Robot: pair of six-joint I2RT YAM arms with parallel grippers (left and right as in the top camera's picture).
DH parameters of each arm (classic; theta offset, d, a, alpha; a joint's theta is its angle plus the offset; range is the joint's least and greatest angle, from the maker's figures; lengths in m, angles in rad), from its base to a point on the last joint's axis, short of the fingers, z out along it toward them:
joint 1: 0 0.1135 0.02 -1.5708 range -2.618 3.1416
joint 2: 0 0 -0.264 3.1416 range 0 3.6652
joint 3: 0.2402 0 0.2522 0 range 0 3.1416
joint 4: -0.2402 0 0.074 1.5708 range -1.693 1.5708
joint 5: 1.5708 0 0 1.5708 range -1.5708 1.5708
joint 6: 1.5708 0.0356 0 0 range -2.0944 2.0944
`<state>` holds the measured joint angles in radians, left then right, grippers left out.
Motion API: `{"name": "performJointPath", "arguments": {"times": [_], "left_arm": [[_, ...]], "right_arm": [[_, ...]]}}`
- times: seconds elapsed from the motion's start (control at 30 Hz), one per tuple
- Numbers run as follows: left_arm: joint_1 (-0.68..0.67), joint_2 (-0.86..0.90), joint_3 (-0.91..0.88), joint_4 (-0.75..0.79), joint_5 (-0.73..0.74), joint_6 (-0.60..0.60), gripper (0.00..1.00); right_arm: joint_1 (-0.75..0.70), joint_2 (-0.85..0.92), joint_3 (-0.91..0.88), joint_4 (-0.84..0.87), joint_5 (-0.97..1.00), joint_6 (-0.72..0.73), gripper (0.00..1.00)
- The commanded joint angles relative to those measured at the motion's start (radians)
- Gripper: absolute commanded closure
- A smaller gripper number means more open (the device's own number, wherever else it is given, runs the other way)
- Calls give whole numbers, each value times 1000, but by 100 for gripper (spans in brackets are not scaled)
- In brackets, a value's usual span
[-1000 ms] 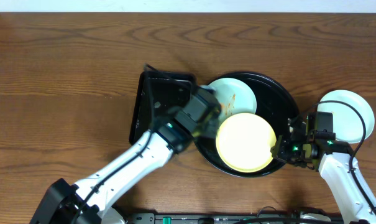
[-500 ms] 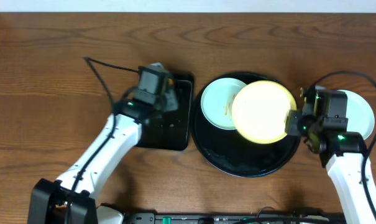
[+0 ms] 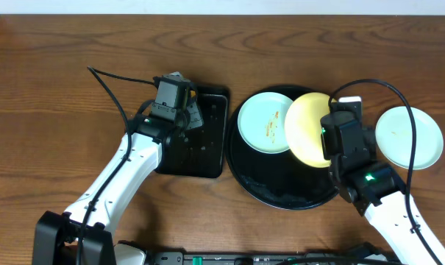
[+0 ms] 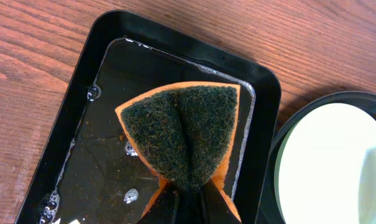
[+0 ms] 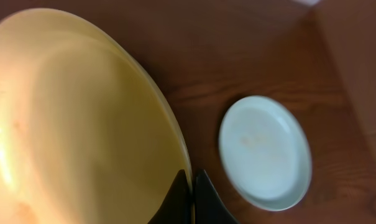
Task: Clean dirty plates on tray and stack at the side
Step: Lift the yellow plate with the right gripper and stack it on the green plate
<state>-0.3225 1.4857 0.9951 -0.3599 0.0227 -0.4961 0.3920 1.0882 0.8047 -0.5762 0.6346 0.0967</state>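
Observation:
My right gripper [image 5: 189,186] is shut on the rim of the pale yellow plate [image 3: 304,129] and holds it tilted above the round black tray [image 3: 281,193]; the plate fills the left of the right wrist view [image 5: 82,118]. A mint-blue plate [image 3: 263,121] with orange smears lies on the tray's left side. A second mint-blue plate [image 3: 407,138] lies on the table to the right, also in the right wrist view [image 5: 265,152]. My left gripper [image 4: 186,199] is shut on an orange and green sponge [image 4: 184,130] over the rectangular black tray [image 4: 82,112].
The rectangular tray [image 3: 207,158] holds soapy water and sits left of the round tray. A black cable [image 3: 115,88] loops over the table by the left arm. Bare wooden table [image 3: 53,125] lies to the far left and back.
The right arm has swung the yellow plate rightward and tipped it on edge, now nearer the mint-blue plate on the table. The left gripper has moved left over the rectangular tray with the sponge.

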Motion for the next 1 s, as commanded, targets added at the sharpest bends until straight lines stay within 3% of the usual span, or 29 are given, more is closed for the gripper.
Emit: {"name": "performJointPath", "arguments": {"times": [0.0, 0.2, 0.57, 0.77, 0.83, 0.9, 0.97], "left_arm": [[3, 14, 10, 1, -9, 14, 92], [3, 14, 10, -2, -8, 14, 92], [3, 14, 10, -6, -8, 13, 92], [3, 14, 10, -6, -8, 14, 92], [3, 14, 10, -6, -8, 14, 92], [3, 14, 9, -6, -8, 14, 92], [3, 14, 9, -6, -8, 14, 92]], "right_arm": [[-24, -9, 16, 26, 101, 75, 99], [-225, -4, 16, 63, -77, 168, 99], [-758, 103, 16, 166, -351, 322, 99], [-883, 224, 16, 236, -414, 359, 98], [-901, 252, 16, 252, -439, 359, 93], [-906, 266, 16, 270, -469, 359, 73], [-904, 267, 16, 286, -518, 357, 64]]}}
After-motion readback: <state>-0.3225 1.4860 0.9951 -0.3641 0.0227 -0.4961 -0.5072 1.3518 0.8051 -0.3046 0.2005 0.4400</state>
